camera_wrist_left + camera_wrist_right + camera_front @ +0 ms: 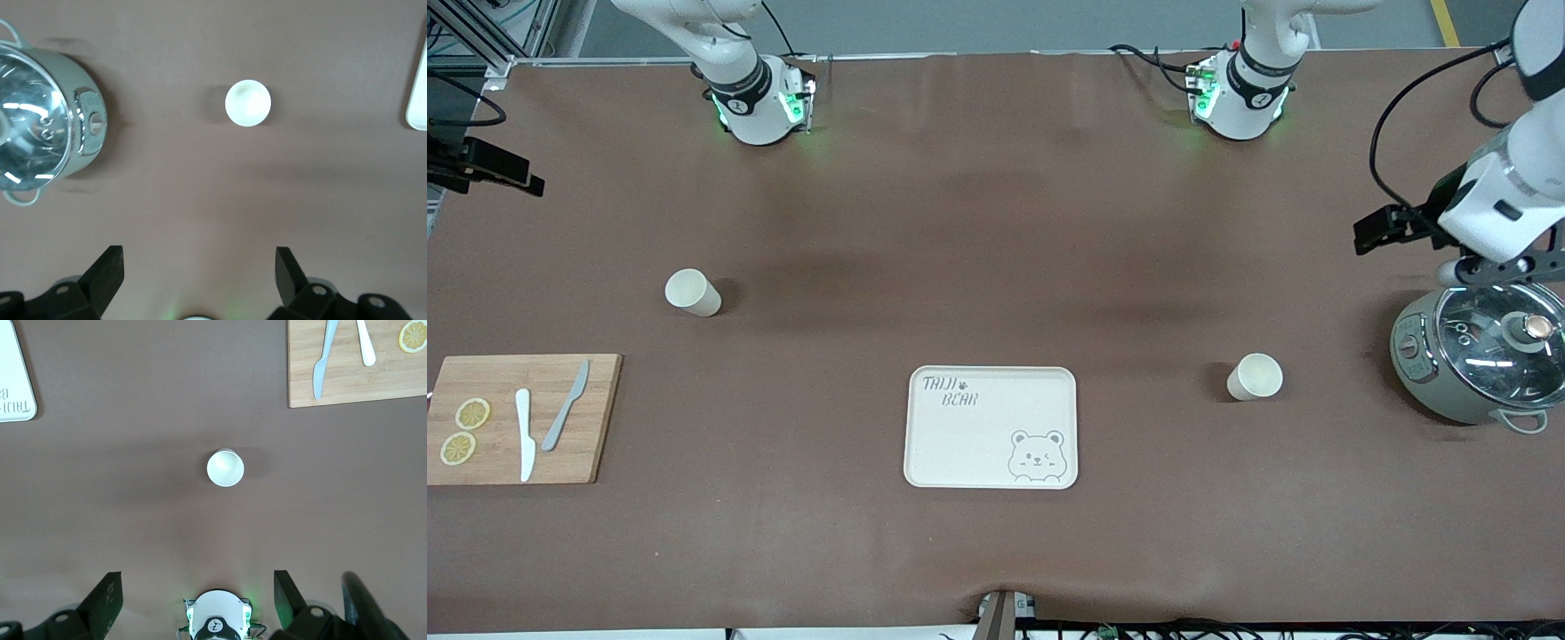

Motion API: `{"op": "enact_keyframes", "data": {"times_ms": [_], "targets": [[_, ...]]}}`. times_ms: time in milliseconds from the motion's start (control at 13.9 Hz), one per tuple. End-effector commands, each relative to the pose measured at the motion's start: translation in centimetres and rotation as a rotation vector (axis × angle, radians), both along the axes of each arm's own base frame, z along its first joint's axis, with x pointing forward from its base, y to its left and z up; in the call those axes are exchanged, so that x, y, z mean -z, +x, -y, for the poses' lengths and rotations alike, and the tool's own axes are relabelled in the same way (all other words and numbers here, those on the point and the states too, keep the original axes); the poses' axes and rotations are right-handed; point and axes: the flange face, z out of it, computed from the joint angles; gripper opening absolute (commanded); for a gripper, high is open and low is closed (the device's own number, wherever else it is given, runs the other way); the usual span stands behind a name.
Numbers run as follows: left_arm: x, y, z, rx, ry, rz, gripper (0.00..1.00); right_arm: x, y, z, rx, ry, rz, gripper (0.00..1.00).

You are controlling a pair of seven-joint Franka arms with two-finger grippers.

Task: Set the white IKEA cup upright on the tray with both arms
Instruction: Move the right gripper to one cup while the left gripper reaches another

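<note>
Reaching from high with each gripper, left gripper [197,277] and right gripper [193,600], spread wide, you risk tipping either upright white cup [1255,377] [692,292] mid-surface, both well apart from the empty tray [991,428] near the camera-side edge.

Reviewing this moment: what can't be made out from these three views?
- Front view: right gripper shows at the far left edge; left gripper hangs near the pot, fingers unreadable there.
- Pot contents: glare on the glass lid hides them.
- Tray: both wrist views cut it off at an edge.
</note>
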Motion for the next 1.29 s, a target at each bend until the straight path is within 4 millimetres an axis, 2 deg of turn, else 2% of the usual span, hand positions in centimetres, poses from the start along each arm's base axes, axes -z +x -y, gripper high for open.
{"op": "enact_keyframes", "data": {"times_ms": [0,143,287,430,574,646,932,1004,1148,1219], "targets": [[3.7,-0.4,0.4,-0.047,0.026,0.017,1.0,0.3,0.9,0.3,0.002,-0.002,-0.007,1.0],[4.6,-0.7,1.2,-0.061,0.03,0.007,1.0,0.5,0.9,0.4,0.005,0.001,-0.011,1.0],[5.3,-0.7,1.1,-0.062,0.031,-0.003,1.0,2.5,2.1,0.5,0.001,0.001,-0.049,1.0],[6.9,-0.4,1.1,-0.061,0.027,0.016,1.0,3.3,2.6,0.2,-0.012,-0.005,-0.059,1.0],[8.9,0.5,0.9,-0.062,0.022,0.04,1.0,5.7,4.0,-0.4,-0.026,-0.005,-0.102,1.0],[9.8,1.1,1.1,-0.058,0.019,0.047,1.0,5.6,4.2,-0.1,-0.026,-0.015,-0.094,1.0],[12.6,3.4,1.2,-0.058,0.005,0.104,1.0,9.5,6.3,1.3,-0.016,-0.019,-0.157,1.0],[13.5,3.9,1.1,-0.06,0.003,0.112,1.0,9.7,7.0,1.5,-0.015,-0.017,-0.153,1.0],[15.8,4.9,0.6,-0.077,-0.014,0.125,1.0,11.0,6.8,1.1,0.003,-0.006,-0.188,1.0],[17.1,5.4,0.2,-0.087,-0.02,0.133,1.0,10.9,6.6,1.1,0.004,-0.011,-0.195,1.0]]}}
